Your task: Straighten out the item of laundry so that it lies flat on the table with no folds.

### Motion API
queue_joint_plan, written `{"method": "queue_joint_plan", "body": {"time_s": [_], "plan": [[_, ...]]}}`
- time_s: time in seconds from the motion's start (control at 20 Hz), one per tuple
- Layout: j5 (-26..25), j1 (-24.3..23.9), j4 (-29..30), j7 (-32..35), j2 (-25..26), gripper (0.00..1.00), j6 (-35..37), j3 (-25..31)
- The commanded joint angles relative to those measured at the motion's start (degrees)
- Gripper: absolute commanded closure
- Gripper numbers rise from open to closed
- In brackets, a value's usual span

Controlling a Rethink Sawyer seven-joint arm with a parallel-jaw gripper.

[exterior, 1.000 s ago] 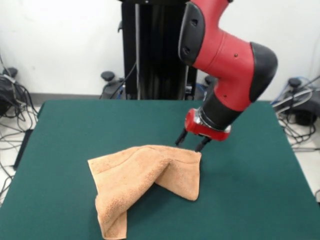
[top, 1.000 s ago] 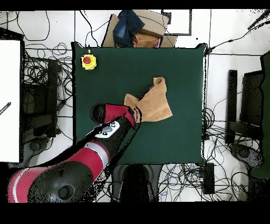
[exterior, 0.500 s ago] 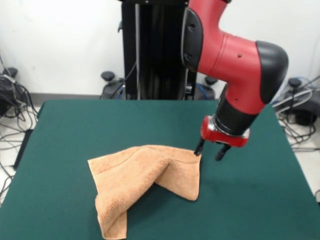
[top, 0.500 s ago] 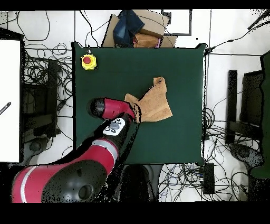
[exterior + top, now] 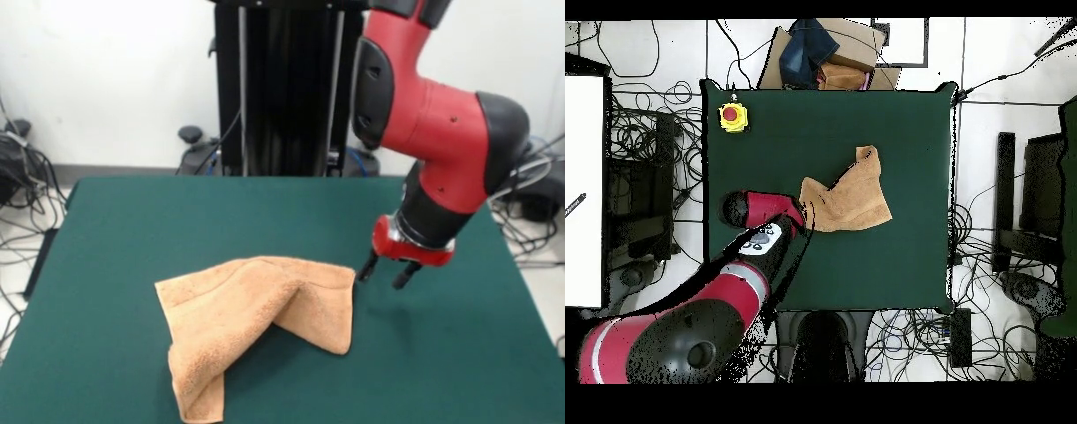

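Open and empty, the claw [image 5: 387, 276] hangs just beside the folded towel [image 5: 256, 320], mid-table [image 5: 124, 230]. It could close on bare felt and miss the towel's corner.

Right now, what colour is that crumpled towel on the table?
Peach-orange; the towel shows best in the front view.

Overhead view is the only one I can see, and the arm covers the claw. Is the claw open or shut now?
Observer: Open. In the front view the claw shows two black fingers standing apart, with nothing between them.
Operator: Does it touch the towel?
Observer: Not clearly. It stands just beside the towel's corner, near the table.
Operator: Is the towel flat?
Observer: No. The front view shows a raised fold running across it, and one end is bunched near the table's front edge.
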Motion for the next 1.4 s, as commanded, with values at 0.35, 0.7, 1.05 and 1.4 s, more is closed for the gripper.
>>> {"method": "queue_joint_plan", "body": {"time_s": [0.35,0.7,1.05,1.4], "plan": [[2.83,2.34,-5.33,16.58,9.78,0.0,-4.88,-1.52],[3.14,2.18,-5.05,16.69,9.75,0.0,-4.09,-4.34],[3.26,1.79,-5.58,16.14,10.13,0.0,-4.11,-5.14],[3.61,2.37,-3.44,16.8,8.56,0.0,-4.24,-4.94]]}}
